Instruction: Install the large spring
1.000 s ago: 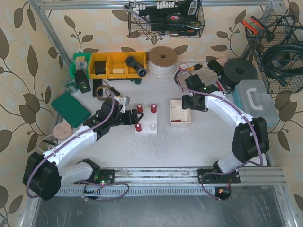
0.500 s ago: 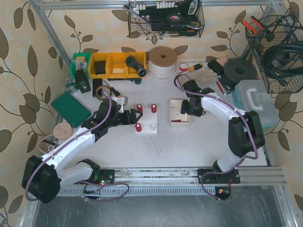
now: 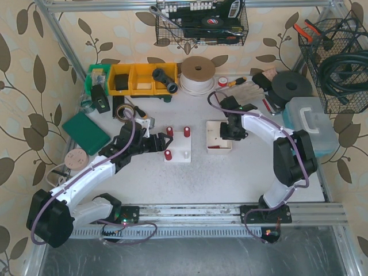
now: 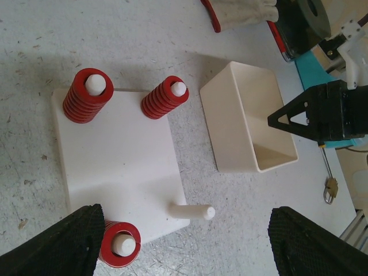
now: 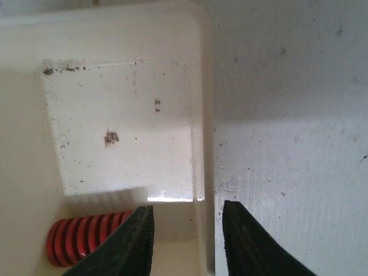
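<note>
Loose red spring: lies on its side inside the white box, in the lower left of the right wrist view, close to the box wall.
White box: open at the top. It sits on the worktop near the right side of the white block, with a gap between them.
White block: flat, with four pegs that stick up.
Fat spring: red, on the peg at the upper left corner of the block.
Thin spring: red, on the peg just to the right of the fat one.
Third spring: red, on the lower left peg, right beside one black finger.
Bare peg: white, at the lower right corner of the block.
Right fingers: apart. In the right wrist view one is over the inside of the box, just beside the loose spring. The other is over the worktop outside, and the box wall runs between them.
Left fingers: wide apart, one in each lower corner of the left wrist view, above the block's left edge.
</note>
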Tool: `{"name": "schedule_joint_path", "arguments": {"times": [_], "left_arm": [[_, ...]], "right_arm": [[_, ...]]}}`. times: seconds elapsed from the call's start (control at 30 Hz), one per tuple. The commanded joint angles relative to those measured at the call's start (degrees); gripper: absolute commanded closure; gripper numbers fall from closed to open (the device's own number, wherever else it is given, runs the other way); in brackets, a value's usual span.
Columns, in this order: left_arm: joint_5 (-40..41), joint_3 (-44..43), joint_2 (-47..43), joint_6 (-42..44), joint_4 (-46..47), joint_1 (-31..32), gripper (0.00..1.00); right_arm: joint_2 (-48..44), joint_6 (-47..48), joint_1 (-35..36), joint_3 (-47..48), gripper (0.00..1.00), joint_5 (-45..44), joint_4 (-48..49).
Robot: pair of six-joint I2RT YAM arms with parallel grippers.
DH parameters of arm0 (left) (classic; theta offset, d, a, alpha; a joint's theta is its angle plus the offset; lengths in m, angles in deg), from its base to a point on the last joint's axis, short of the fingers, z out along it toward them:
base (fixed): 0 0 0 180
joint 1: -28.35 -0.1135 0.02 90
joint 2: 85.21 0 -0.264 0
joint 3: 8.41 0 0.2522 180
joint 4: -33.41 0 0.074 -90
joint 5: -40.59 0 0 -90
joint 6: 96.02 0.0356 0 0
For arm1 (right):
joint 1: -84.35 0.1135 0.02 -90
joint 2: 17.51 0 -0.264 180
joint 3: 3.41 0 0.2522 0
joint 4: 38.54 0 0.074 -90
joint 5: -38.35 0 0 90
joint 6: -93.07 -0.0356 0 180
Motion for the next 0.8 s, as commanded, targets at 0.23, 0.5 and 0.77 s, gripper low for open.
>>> {"name": "schedule_joint_path", "arguments": {"times": [0.23,0.5,0.77], "left_arm": [[-1.29,0.49,-1.31,-0.62,2.22,-0.83,0.19],[-1.96,-0.02,-0.62,-0.49,1.88,-1.08,0.19],[-3.55,-1.23,1.79,-0.27,1.72,-1.41,0.19]], "right_arm": [[5.17,11.94,0.47,8.29,1.00,-2.66,-7.92],[9.62,24.11,0.49,13.29,1.00,-1.45,-11.79],[14.98,34.46,0.69,16.65,1.00,-0.73,-13.50]]}}
